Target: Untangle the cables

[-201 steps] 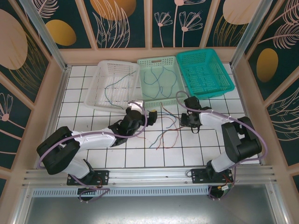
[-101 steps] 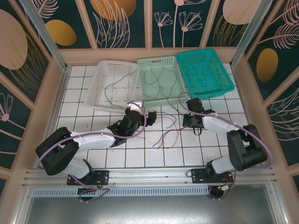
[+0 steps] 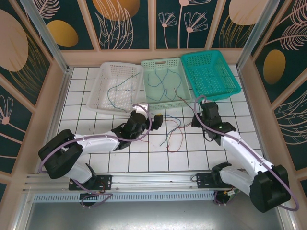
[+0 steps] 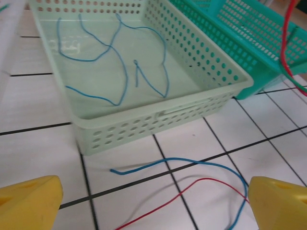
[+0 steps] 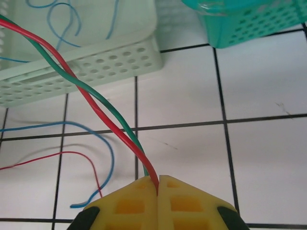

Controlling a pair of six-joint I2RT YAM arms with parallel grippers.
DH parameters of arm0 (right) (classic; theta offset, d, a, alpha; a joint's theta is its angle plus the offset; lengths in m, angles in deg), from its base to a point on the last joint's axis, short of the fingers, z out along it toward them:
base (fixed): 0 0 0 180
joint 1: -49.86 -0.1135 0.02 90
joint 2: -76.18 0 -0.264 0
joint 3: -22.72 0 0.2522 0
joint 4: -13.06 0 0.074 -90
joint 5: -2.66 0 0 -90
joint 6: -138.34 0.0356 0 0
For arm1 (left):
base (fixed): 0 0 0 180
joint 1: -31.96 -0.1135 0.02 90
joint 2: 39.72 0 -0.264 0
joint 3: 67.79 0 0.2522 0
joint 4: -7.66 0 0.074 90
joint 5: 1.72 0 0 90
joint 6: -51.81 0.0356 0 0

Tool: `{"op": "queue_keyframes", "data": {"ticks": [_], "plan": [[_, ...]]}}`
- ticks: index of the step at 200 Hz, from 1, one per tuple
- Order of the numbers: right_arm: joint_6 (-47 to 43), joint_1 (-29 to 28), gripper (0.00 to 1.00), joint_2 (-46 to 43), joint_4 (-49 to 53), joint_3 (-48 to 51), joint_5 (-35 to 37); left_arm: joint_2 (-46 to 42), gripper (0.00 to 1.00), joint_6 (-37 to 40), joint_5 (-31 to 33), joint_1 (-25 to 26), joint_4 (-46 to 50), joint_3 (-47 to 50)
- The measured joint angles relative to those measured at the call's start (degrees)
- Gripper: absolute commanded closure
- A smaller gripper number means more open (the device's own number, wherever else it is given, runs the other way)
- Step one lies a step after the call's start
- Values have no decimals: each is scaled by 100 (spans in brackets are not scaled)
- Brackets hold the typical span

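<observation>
White square tiles cover the table [image 3: 120, 158], and three perforated plastic baskets sit along its far edge: a clear white basket [image 3: 112, 109] at the left, a pale green basket [image 4: 158, 122] in the middle and a teal basket [image 3: 218, 95] at the right, the last two close side by side. The cables are split between these baskets and the open tiles. Several thin blue wires [image 4: 122, 72] lie curled on the floor of the pale green basket, and a thin bluish-green wire [image 3: 117, 86] lies in the clear white one. In front of the pale green basket, near the middle of the table, a loose blue wire [image 4: 192, 162] and a fine red wire [image 4: 184, 188] curve across the tiles close beside each other. The right gripper [image 5: 158, 184] is raised over the tiles just in front of the gap between the pale green and teal baskets. Its jaws are pressed together, pinching a slack red wire [image 5: 103, 115] and a green wire [image 5: 111, 103] that twist around one another and stretch away to the left, lifted off the table near the grip. Whether the slack red wire is the same one that lies on the tiles I cannot tell. The left gripper [image 4: 154, 203] hovers in front of the pale green basket, facing its near wall, jaws spread wide, with the loose blue and fine red wires lying between its yellow fingertips [image 4: 29, 201].
</observation>
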Motion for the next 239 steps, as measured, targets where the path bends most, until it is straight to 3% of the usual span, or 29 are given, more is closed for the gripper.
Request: {"op": "queue_keyframes", "data": {"ticks": [125, 239], "plan": [[-205, -103, 100, -756, -1325, 446, -1696, 772, 3, 278, -2844, 0, -1034, -433], [-24, -103, 100, -778, -2006, 498, -2988, 826, 9, -76, -3001, -299, -1746, -391]]}}
